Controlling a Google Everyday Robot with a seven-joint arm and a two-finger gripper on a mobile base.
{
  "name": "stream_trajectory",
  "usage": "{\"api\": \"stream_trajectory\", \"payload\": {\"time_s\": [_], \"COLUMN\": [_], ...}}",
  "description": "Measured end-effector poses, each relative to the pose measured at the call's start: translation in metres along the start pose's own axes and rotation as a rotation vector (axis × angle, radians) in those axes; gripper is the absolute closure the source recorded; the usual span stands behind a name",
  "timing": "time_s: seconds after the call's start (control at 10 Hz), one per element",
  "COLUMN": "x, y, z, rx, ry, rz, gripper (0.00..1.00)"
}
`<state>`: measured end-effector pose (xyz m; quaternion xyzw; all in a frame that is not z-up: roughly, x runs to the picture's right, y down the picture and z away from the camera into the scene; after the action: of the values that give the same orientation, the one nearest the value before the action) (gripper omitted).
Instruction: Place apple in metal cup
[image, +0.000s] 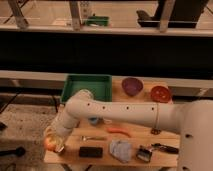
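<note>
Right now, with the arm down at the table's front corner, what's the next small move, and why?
Probably ease the gripper straight down a little. The apple sits at its tip over the corner of the table. The metal cup shows only as a sliver right beside it, so I can't confirm that the apple is inside the rim.

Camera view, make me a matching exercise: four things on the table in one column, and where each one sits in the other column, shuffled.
Things:
1. green tray
2. purple bowl
3. apple
4. orange-red bowl

Places:
A. back right
B. front left corner, beside the gripper
C. back left
D. back, between green tray and orange-red bowl

Pairs: 1-C, 2-D, 3-B, 4-A
</note>
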<state>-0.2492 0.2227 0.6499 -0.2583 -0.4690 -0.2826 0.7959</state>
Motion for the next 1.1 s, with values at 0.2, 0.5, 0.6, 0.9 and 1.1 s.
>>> {"api": "stream_trajectory", "payload": {"time_s": [0.2,0.5,0.6,0.9,1.1], "x": [-0.004,0.001,0.003,0.007,0.008], "y": [-0.002,-0.003,-0.003,-0.002,-0.002], "z": [0.007,0.007,0.006,0.005,0.006], "rx": [-0.014,0.004,0.010,0.022,0.022], "ry": [-0.024,-0.038,-0.039,-0.043,-0.049], "rz": [-0.021,-0.029,-0.028,-0.026,-0.027], "gripper": [1.00,1.00,1.00,1.00,1.00]}}
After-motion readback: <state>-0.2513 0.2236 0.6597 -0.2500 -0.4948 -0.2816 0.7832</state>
